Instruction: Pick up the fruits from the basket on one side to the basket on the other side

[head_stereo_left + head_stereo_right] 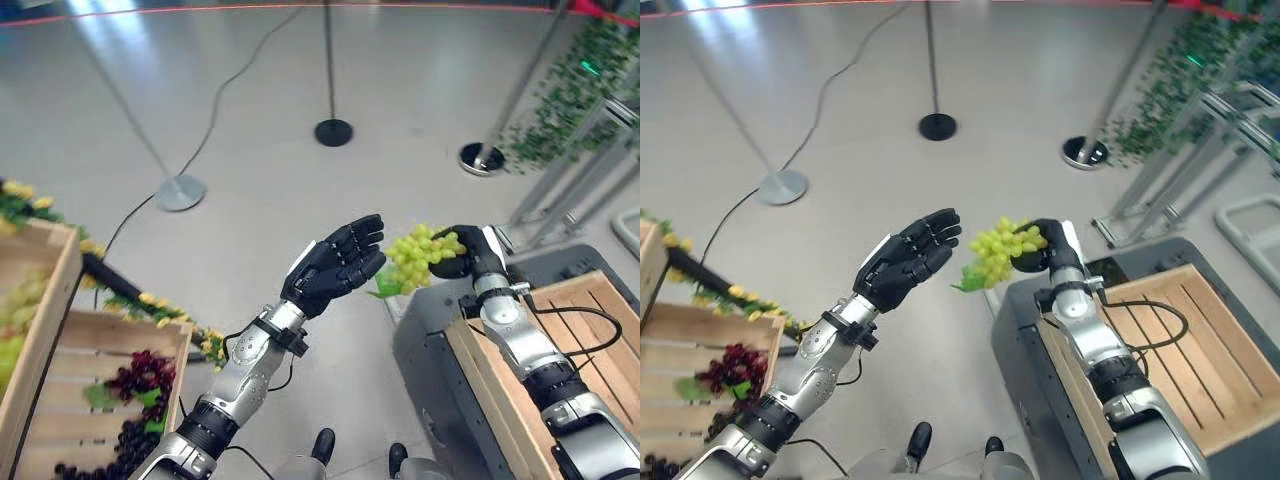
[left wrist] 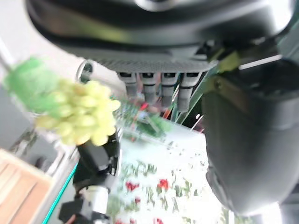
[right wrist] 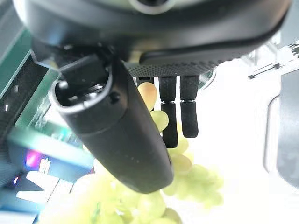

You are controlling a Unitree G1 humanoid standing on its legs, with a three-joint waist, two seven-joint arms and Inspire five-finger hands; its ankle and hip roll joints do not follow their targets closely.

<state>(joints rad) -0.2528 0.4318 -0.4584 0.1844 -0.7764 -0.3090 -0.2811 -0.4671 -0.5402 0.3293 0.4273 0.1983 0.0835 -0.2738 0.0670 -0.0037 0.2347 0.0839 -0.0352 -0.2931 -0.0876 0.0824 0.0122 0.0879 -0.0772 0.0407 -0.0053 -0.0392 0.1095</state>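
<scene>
A bunch of green grapes (image 1: pixel 420 255) hangs in the air over the floor, just past the left edge of the grey cart. My right hand (image 1: pixel 470 256) is shut on it, fingers and thumb curled round the bunch (image 3: pixel 187 168). My left hand (image 1: pixel 335 268) is raised close to the left of the grapes, fingers straight and spread, palm turned toward them, not touching. In the left wrist view the grapes (image 2: pixel 81 116) show beyond the straight fingers (image 2: pixel 161 86). An empty wooden crate (image 1: pixel 590 330) sits on the cart at right. A wooden crate (image 1: pixel 100 350) at lower left holds purple grapes (image 1: pixel 140 385).
A second crate (image 1: pixel 45 300) at far left holds green fruit. A yellow flower garland (image 1: pixel 150 305) runs along the left crates. Stanchion bases (image 1: pixel 333 132), (image 1: pixel 180 192), (image 1: pixel 482 158) stand on the floor beyond. Ivy (image 1: pixel 580 90) and a metal frame (image 1: pixel 590 170) fill the back right.
</scene>
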